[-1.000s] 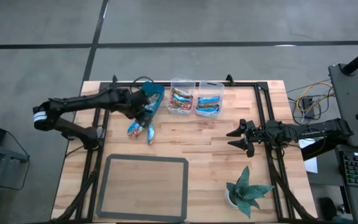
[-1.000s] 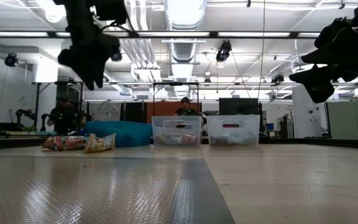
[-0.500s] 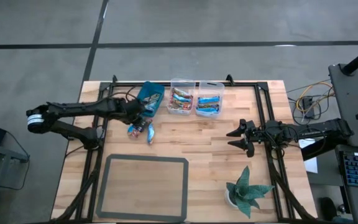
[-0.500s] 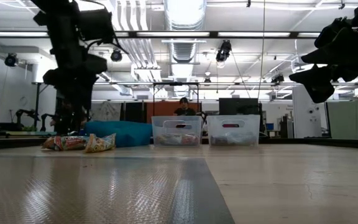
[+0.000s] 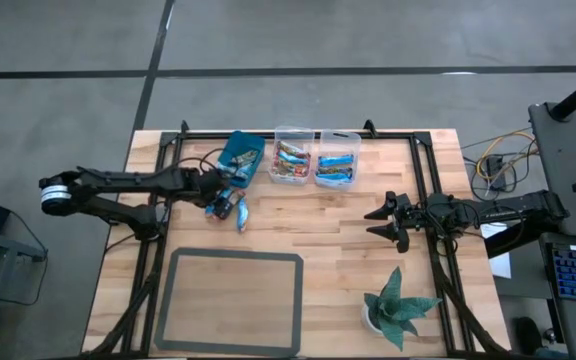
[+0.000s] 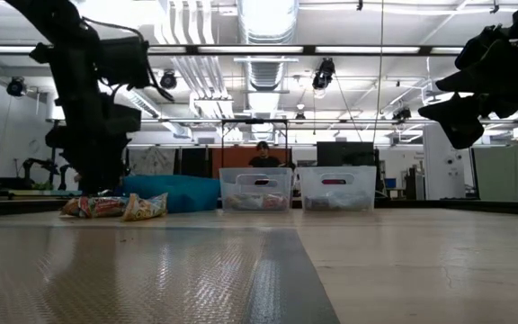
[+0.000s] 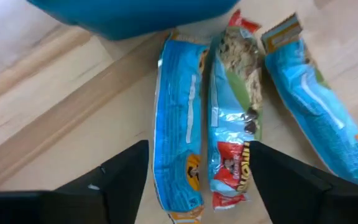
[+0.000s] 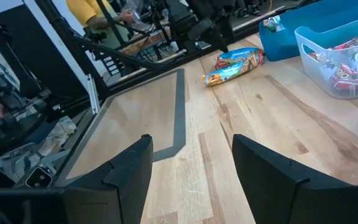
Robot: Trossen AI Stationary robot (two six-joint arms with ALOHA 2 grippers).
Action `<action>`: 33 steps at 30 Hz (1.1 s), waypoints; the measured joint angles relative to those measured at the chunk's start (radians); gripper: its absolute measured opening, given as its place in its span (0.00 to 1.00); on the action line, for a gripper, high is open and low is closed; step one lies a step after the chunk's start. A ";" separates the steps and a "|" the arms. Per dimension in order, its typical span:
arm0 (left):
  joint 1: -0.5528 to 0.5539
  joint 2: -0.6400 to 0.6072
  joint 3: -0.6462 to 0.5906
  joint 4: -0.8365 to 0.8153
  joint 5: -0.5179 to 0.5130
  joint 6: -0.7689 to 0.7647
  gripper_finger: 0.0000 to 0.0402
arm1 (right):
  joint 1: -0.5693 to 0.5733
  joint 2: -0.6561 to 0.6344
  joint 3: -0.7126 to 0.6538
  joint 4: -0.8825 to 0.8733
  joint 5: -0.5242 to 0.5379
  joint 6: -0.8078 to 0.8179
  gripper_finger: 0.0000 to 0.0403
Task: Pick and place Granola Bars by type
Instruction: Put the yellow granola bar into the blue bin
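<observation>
Hovering low over the wooden table (image 5: 348, 230), the left gripper (image 7: 194, 186) is holding its fingers spread wide, empty, above two loose bars (image 7: 229, 118) lying side by side between them: one blue, one greenish, with another blue one off to the right. Just beyond the bars is sitting the teal bin (image 5: 239, 158), then two clear bins (image 5: 314, 160) holding sorted bars. The grey mat (image 5: 233, 300) is lying off to the near side. The right gripper (image 5: 380, 222) is waiting well apart, open, over bare wood beside a plant (image 5: 398, 305). A person in yellow (image 8: 101, 15) is standing in the room behind.
</observation>
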 joint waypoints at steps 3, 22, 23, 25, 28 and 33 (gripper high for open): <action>0.000 0.001 -0.035 0.044 0.000 0.001 0.65 | 0.000 0.000 0.000 0.000 0.000 0.000 0.52; 0.002 0.002 -0.138 0.167 -0.128 0.040 0.64 | 0.000 0.000 0.000 0.000 0.000 0.000 0.52; 0.002 0.003 -0.143 0.167 -0.127 0.039 0.63 | 0.000 0.000 0.000 0.000 0.000 0.000 0.52; 0.002 0.005 -0.152 0.169 -0.127 0.026 0.58 | 0.000 0.000 0.000 0.000 0.000 0.000 0.52; 0.002 0.006 -0.162 0.168 -0.127 0.012 0.47 | 0.000 0.000 0.000 0.000 0.000 0.000 0.52; 0.002 0.006 -0.164 0.169 -0.127 0.003 0.24 | 0.000 0.000 0.000 0.000 0.000 0.000 0.52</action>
